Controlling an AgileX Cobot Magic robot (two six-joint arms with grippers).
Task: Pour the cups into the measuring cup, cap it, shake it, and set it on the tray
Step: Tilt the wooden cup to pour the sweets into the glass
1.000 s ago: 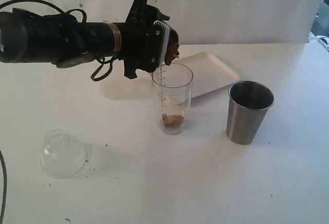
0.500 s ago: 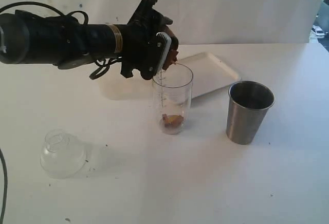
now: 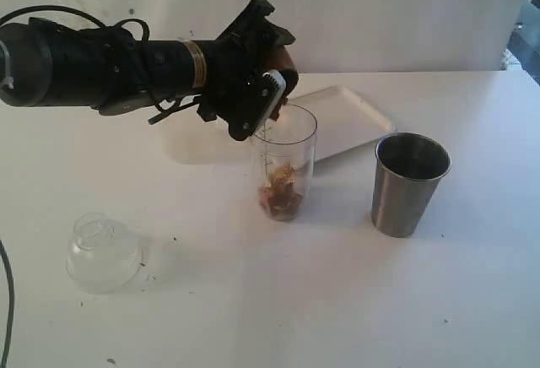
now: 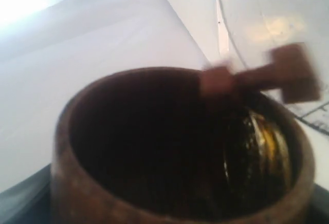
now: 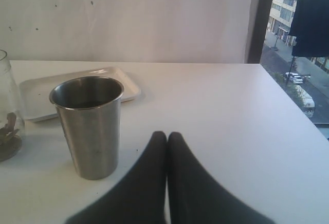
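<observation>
Your thick black cylindrical left arm (image 3: 101, 68) carries a brass-coloured band (image 3: 196, 62), loose black cables (image 3: 164, 115) and what looks like a white ribbed finger pad (image 3: 270, 89); your right gripper (image 5: 167, 134) has two smooth dark tapered fingers (image 5: 151, 178).

A white wall (image 5: 128, 18) with small dark specks backs the white table (image 5: 231, 121); a window (image 5: 295, 64) beside it shows a sunlit street.

Brown wooden cup (image 4: 169, 152); steel-grey tumbler (image 3: 409, 186); white tray (image 3: 350, 119).
</observation>
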